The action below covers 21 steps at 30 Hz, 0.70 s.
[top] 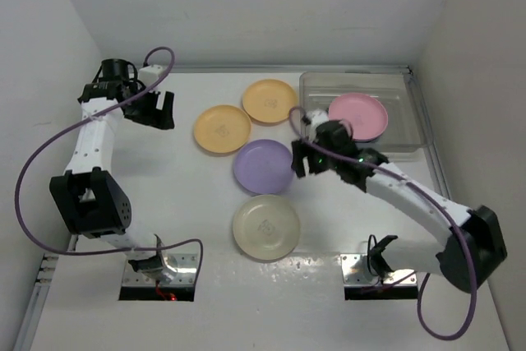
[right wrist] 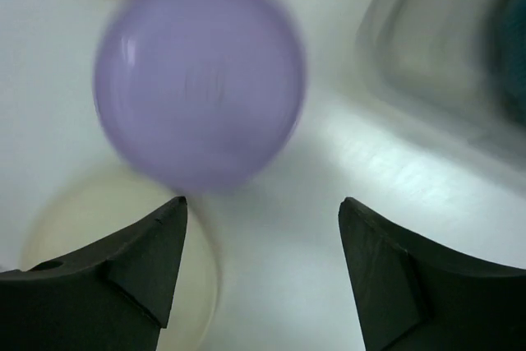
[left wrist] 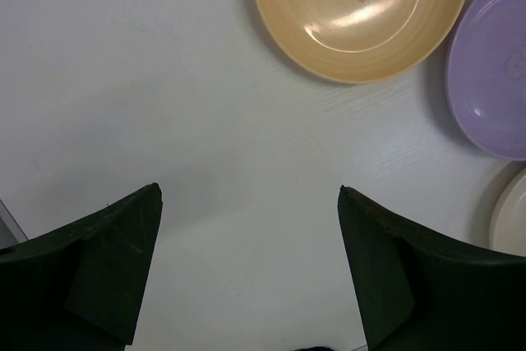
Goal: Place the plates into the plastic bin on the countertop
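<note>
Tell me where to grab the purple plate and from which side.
On the purple plate, pinch the raised rim at its right edge, from above, with the right gripper, one finger inside. It lies flat, so only the rim offers a hold, and the cream plate crowds its near edge.

The left gripper (left wrist: 248,195) is hovering with its dark fingers (left wrist: 115,260) spread wide, and only white countertop (left wrist: 164,80) is showing between them. Ahead of the fingertips a yellow-orange plate (left wrist: 362,14) is sitting face up, a little bear printed inside. A lilac plate (left wrist: 493,71) is lying just beside it on the near side, with a cream plate (left wrist: 511,215) peeking in nearer still.
</note>
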Available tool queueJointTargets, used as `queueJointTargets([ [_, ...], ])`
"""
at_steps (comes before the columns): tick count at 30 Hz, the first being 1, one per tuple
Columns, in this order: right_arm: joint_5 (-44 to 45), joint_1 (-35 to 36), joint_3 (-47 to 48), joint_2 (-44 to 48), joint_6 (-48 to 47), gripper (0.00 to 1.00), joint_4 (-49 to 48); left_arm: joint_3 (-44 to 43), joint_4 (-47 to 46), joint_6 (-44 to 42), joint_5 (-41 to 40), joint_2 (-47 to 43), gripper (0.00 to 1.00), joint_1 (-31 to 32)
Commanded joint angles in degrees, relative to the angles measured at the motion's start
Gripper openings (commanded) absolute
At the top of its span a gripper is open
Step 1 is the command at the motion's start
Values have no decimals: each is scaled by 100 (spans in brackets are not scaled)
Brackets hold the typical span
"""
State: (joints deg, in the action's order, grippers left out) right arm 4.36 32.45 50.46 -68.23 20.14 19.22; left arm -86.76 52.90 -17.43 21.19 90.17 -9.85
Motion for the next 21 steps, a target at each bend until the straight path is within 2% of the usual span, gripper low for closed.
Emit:
queueJointTargets([
  [1, -375, 744, -773, -358, 384, 71, 65, 194, -140, 56, 43, -570, 89, -52],
  [2, -235, 1207, -861, -402, 455, 70, -93, 256, -140, 56, 43, -640, 89, -52],
  [7, 108, 1808, -1529, -875, 1176, 61, -831, 529, -140, 3, 43, -1079, 89, -105],
  [9, 556, 2019, -1635, -1087, 1422, 55, -841, 581, -140, 3, 43, -1133, 89, -105],
  [11, 863, 2212, -1688, -1358, 1492, 43, -868, 643, -140, -58, 43, -1291, 89, -105],
  [13, 909, 2327, -1741, -1482, 1493, 37, -963, 704, -140, -59, 43, -1291, 89, -105],
  [16, 978, 2547, -1706, -1667, 1388, 17, -1000, 757, -140, -59, 43, -1344, 89, -105],
  [17, 1031, 2600, -1697, -1676, 1387, 5, -878, 757, -140, -59, -9, -1344, 89, -105],
  [18, 1154, 2644, -1627, -1624, 1326, 0, -824, 757, -140, -59, -10, -1396, 89, -105],
  [21, 1208, 2819, -1478, -1265, 1089, 0, -560, 810, -140, -59, -10, -1397, 89, -105],
])
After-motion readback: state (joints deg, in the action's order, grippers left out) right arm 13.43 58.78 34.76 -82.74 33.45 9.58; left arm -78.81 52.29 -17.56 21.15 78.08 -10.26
